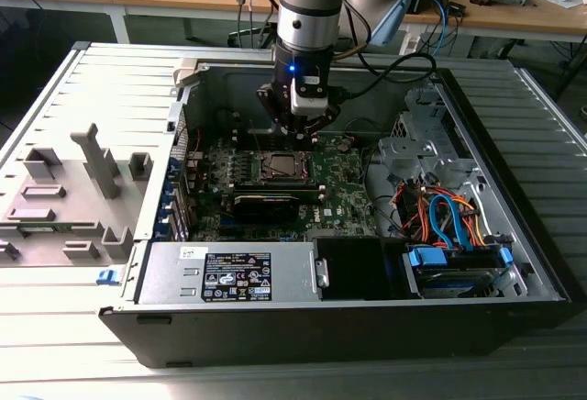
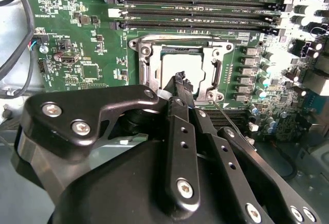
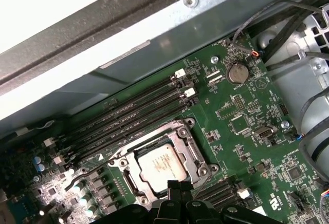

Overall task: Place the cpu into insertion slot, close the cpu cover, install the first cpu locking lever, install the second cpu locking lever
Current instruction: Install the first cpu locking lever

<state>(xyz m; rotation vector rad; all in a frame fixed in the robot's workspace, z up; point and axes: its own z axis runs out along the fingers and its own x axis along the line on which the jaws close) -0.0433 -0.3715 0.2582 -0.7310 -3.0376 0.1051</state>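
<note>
- Gripper (image 2: 181,80) hangs just above the socket (image 3: 132,179), at its edge, fingers pressed together with nothing between them.
- Chip (image 3: 162,165) lies flat in the socket; the metal cover (image 3: 195,149) is down, framing it on all 4 sides.
- Memory slots (image 3: 128,113) run just beside 2 opposite socket edges; bare green board (image 3: 221,126) spreads beyond another.
- Open computer case (image 1: 367,327) holds the board, walls well apart from the arm (image 1: 312,15).
</note>
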